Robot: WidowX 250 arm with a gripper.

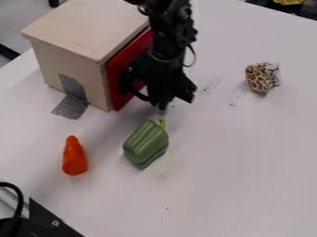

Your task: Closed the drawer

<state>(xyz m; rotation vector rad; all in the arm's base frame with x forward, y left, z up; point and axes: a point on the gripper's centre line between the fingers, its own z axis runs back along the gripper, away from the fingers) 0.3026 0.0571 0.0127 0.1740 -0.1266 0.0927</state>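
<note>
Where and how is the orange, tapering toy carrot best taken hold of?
Grip the carrot around its middle, probably from straight above, closing across its narrow width. It lies on the white table with its thick end toward the camera, and both long sides seem free; the thin tip would likely slip.

1. On the table (235, 185), the box (71, 60) stood at upper left, the drawer front (116, 83) on its right side.
2. I held my gripper (168, 101) right of that front, touching or not I couldn't tell.
3. Tape (72, 97) ran from box to table.
4. Before the box lay the carrot (74, 156); right of it, the pepper (146, 142).
5. Well right of me lay a bundle (261, 77).
</note>
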